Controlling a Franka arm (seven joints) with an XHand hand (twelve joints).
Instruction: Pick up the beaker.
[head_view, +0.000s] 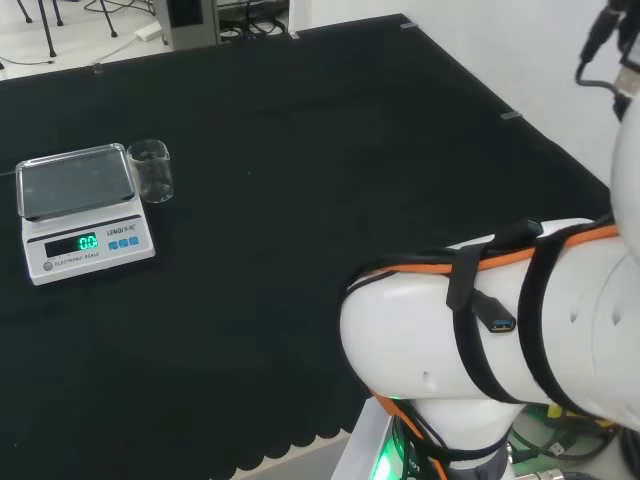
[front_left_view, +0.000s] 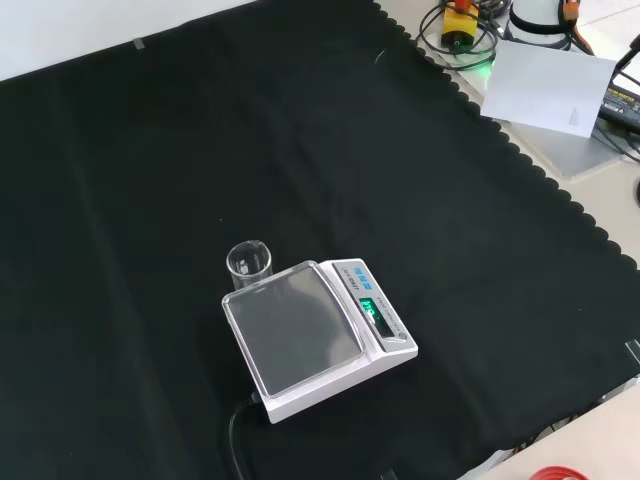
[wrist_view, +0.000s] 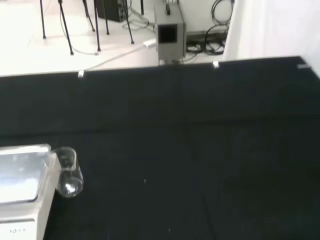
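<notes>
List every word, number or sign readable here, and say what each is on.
Scale display: green lit digits, too small to read with certainty.
Scale front panel: small print beside blue buttons, too blurred to read.
Beaker: no markings visible.

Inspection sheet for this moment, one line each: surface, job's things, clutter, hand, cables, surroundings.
Surface: black cloth over the bench, scalloped edge.
Job's things: clear beaker upright on the cloth, close beside the scale, looks empty, not held.
Clutter: white scale, pan bare, display lit.
Hand: nothing seen.
Cables: black cord leaves the scale's back; orange and black leads along the arm link.
Surroundings: stand legs and a grey box on the floor beyond the bench.
</notes>
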